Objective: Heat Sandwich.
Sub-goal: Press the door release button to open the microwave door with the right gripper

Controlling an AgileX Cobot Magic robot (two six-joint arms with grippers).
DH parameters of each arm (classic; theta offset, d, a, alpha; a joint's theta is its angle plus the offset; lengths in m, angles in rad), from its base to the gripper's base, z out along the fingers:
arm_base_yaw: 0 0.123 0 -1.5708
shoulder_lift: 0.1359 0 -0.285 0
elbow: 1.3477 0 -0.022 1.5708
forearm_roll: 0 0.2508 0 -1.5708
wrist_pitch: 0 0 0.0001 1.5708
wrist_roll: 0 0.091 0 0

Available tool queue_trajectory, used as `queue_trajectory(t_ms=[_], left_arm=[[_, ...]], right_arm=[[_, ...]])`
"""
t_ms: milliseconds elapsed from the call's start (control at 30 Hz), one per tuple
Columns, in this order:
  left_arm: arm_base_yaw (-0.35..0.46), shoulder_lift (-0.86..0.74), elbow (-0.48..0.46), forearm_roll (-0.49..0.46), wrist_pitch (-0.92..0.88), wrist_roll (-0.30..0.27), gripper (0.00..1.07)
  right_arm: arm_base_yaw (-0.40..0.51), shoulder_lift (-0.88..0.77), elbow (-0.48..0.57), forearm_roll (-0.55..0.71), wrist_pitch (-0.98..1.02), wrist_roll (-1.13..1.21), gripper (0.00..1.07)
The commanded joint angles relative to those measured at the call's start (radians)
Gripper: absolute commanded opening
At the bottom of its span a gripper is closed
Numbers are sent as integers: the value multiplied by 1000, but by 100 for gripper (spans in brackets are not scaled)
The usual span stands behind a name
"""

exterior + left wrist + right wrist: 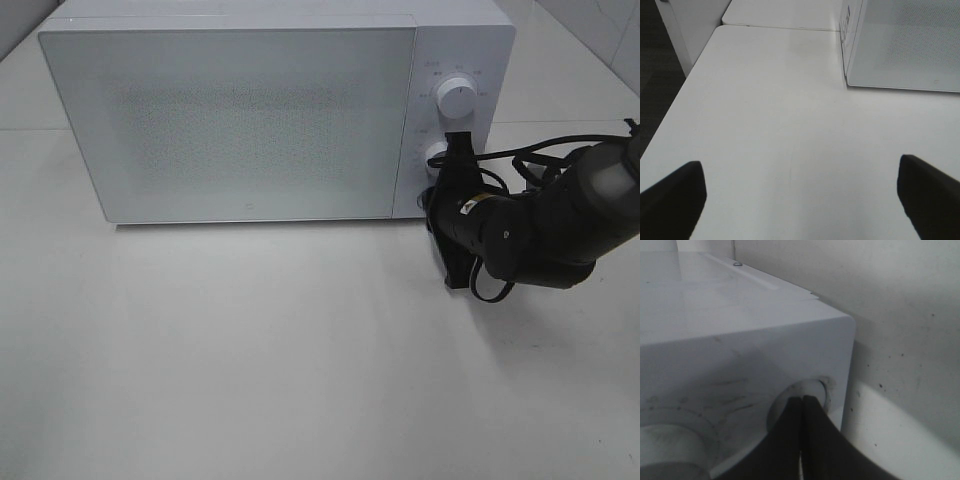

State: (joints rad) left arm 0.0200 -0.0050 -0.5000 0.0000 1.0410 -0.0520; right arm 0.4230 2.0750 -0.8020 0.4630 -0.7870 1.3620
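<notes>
Soft, even light, probably from overhead, keeps the white counter (250,380) bright, with a thin shadow along the base of the microwave (230,120). The right wrist view is dimmer and greyer, the right fingers (780,450) close and blurred. In the left wrist view the left fingers (675,200) are soft black shapes.

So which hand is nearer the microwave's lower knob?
Right. The right hand, shut, is at the lower knob of the microwave; the left hand hangs open over the table, near the microwave's opposite end.
</notes>
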Motion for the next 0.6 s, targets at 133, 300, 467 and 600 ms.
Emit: queue_trajectory(t_ms=[133,300,467,600], left_arm=[[2,-26,3,0,-5,1,98],[2,-26,3,0,-5,1,98],[2,-26,3,0,-5,1,98],[2,-26,3,0,-5,1,98]], right_arm=[[-5,-1,-54,-16,-150,5,0],[-18,-1,-81,-21,-232,3,0],[-39,24,-118,-27,-264,7,1],[-40,46,-134,-55,-297,46,1]])
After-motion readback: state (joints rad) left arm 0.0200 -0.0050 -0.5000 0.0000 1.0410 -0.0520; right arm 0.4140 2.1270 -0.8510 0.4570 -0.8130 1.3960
